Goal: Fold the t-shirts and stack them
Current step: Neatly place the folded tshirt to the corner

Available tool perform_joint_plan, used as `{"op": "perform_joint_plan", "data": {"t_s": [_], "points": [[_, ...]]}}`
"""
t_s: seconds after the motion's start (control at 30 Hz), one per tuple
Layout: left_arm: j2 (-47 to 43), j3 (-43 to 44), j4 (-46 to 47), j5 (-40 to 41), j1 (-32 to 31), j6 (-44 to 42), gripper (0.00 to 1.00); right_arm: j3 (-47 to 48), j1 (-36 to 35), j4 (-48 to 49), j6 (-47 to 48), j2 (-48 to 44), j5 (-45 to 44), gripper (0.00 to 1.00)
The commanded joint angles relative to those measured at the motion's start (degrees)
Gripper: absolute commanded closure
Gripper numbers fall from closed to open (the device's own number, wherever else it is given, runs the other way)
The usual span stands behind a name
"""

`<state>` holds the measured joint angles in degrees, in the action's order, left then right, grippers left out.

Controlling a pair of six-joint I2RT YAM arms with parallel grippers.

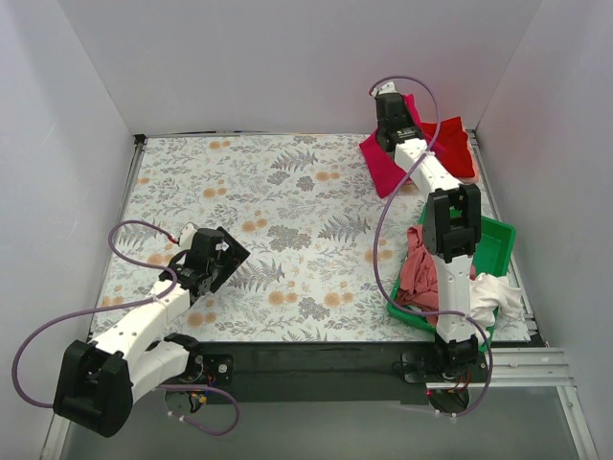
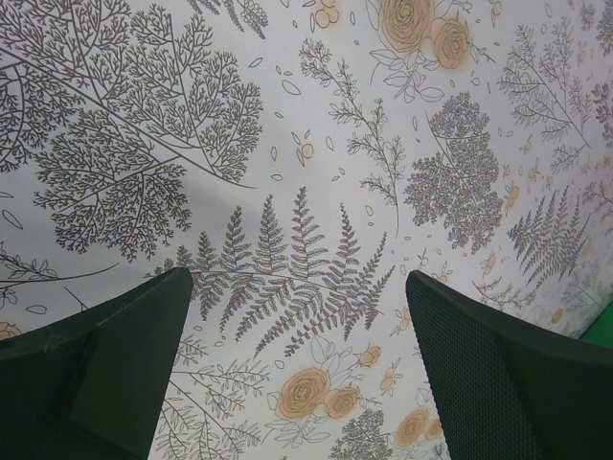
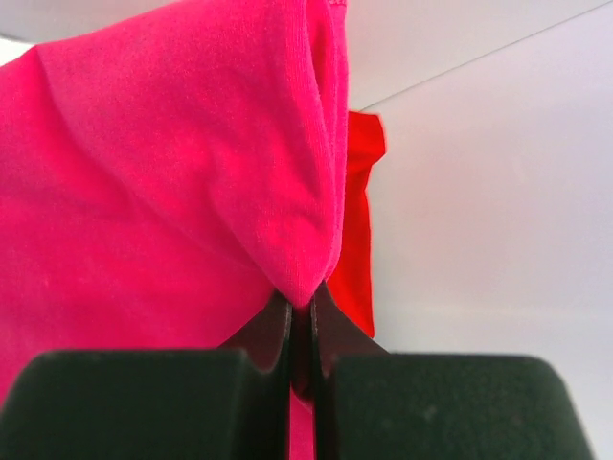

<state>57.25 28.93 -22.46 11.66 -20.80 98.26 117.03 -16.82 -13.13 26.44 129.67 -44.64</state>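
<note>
Right tool (image 3: 302,316): clamped on magenta shirt (image 3: 172,172) fold, red shirt (image 3: 362,220) beside it.
Left tool (image 2: 297,283): wide apart, above flowered desk (image 2: 287,125).

No readable text, labels or numbers anywhere.

At least five shirts, one tray (image 1: 496,241), two arms, one table (image 1: 287,192).
Three shirts are at the table's far right corner: one magenta shirt, one red shirt and one light pink shirt beneath the red one (image 1: 458,144). Two more show in the tray at the near right edge: one dusty-pink shirt (image 1: 420,273) and one white shirt (image 1: 496,292); any beneath cannot be counted. The left arm (image 1: 144,326) and right arm (image 1: 450,278) carry one gripper each: left gripper (image 2: 297,278), right gripper (image 3: 302,311).
</note>
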Motion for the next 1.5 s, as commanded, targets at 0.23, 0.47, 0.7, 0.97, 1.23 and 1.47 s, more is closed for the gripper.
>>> {"op": "perform_joint_plan", "data": {"t_s": [0.23, 0.47, 0.7, 0.97, 1.23, 1.47], "points": [[2.1, 1.0, -0.9, 0.3, -0.1, 1.3, 0.06, 5.4, 0.7, 10.6, 5.2, -1.1, 1.5, 0.99], [0.7, 0.8, -1.3, 0.8, -0.2, 1.4, 0.06, 6.5, 0.8, 10.6, 4.5, -3.0, 2.8, 0.99], [-1.3, 0.4, -2.2, 1.9, -0.2, 1.6, 0.06, 6.9, 0.8, 10.6, 3.4, -6.1, 4.5, 0.99], [-1.4, 0.5, -2.5, 2.7, -0.2, 1.8, 0.06, 8.7, 0.8, 10.6, 3.4, -7.7, 4.8, 0.99], [-1.4, 0.8, -2.6, 3.0, -0.1, 1.7, 0.06, 8.2, 0.8, 10.6, 4.2, -9.2, 4.7, 0.99], [-1.1, 1.4, -2.9, 3.4, -0.2, 1.8, 0.06, 8.5, 1.1, 10.9, 5.5, -8.5, 3.5, 0.99]]}}
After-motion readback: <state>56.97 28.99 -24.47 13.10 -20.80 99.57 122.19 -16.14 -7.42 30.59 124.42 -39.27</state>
